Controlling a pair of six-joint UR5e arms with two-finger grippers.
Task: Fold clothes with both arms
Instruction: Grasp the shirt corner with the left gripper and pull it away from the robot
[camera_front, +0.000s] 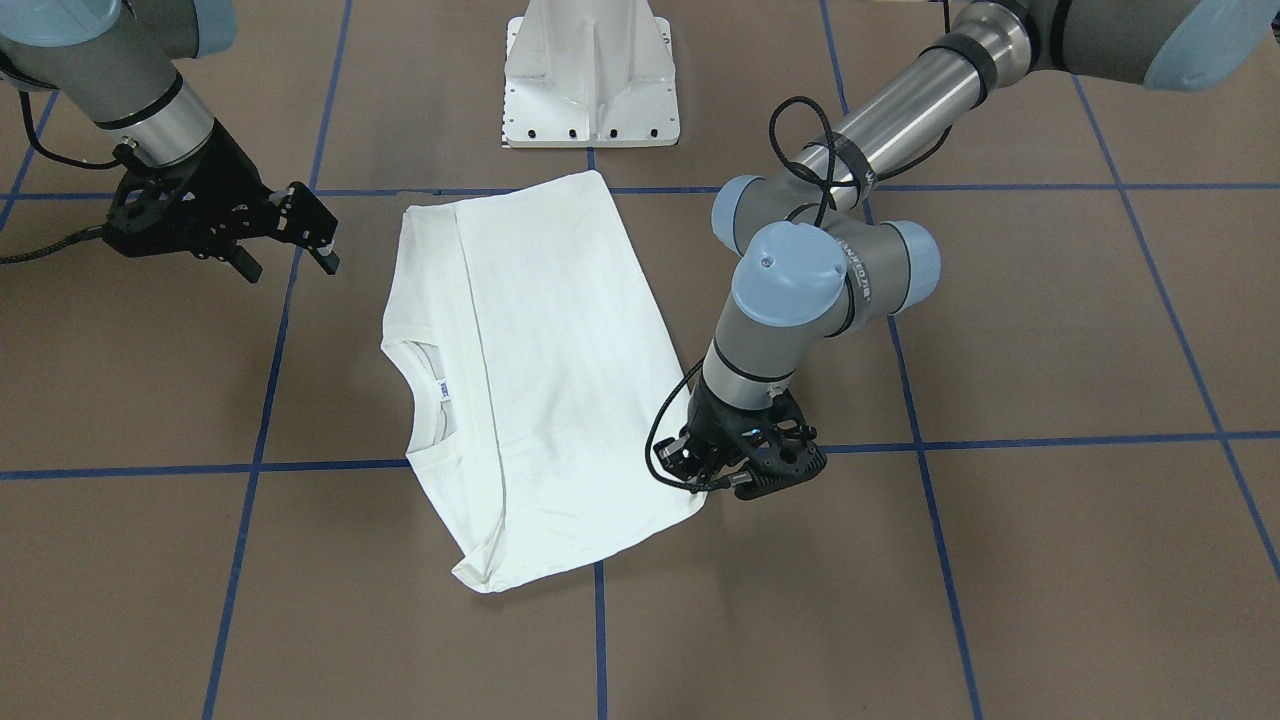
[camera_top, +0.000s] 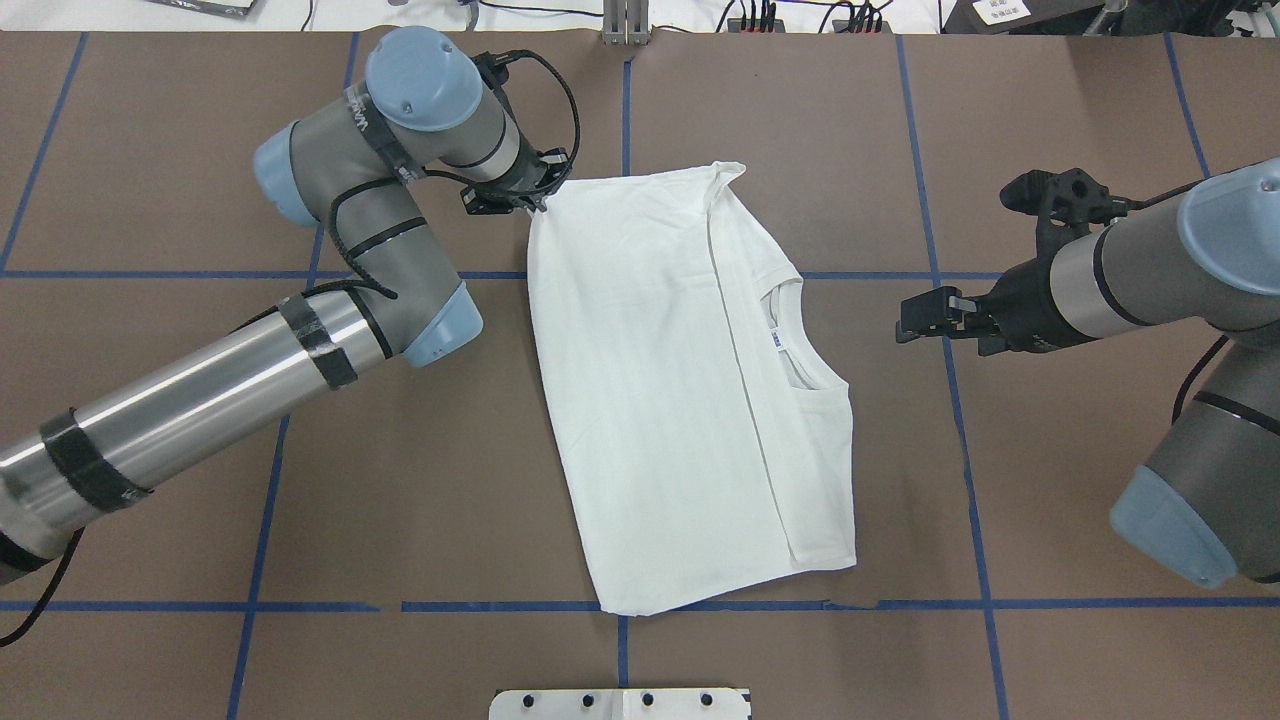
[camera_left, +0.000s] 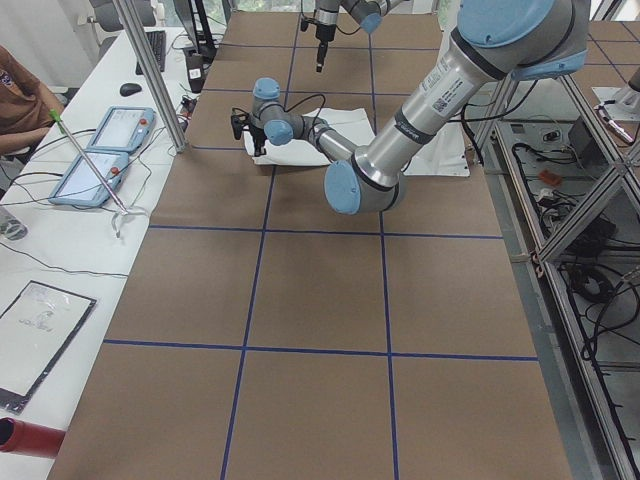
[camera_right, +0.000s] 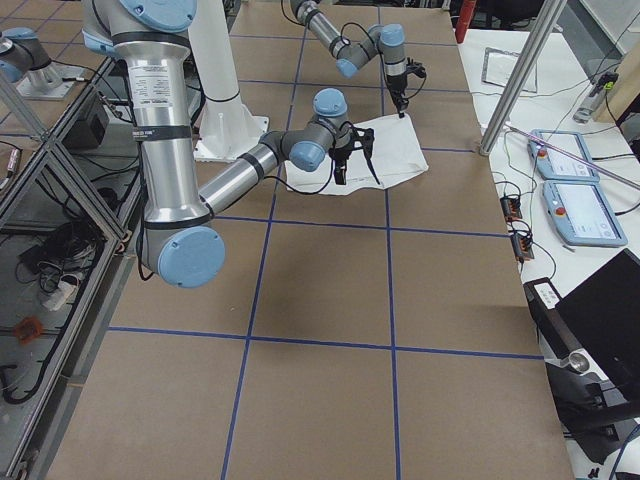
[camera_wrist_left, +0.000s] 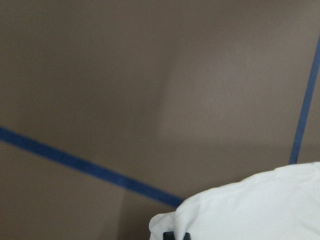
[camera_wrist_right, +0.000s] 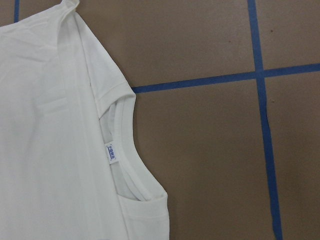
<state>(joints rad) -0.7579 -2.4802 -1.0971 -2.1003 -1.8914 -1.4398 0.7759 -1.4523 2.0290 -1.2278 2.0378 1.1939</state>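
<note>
Black left gripper (camera_front: 735, 478), pointing straight down, clamped on the lower-right corner of the white T-shirt (camera_front: 560, 350), forearm bent above it. Right gripper (camera_front: 287, 262), jaws apart, hovers upper left, clear of the cloth. Brown table (camera_front: 1050, 330), blue tape grid (camera_front: 1000, 440). Shirt folded, long axis near-vertical in frame, collar facing left

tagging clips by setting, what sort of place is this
Probably a robotics lab cell: the left arm and right arm by a white pedestal flank a T-shirt on a table gridded with blue tape, and teach pendants lie on a side bench.
</note>
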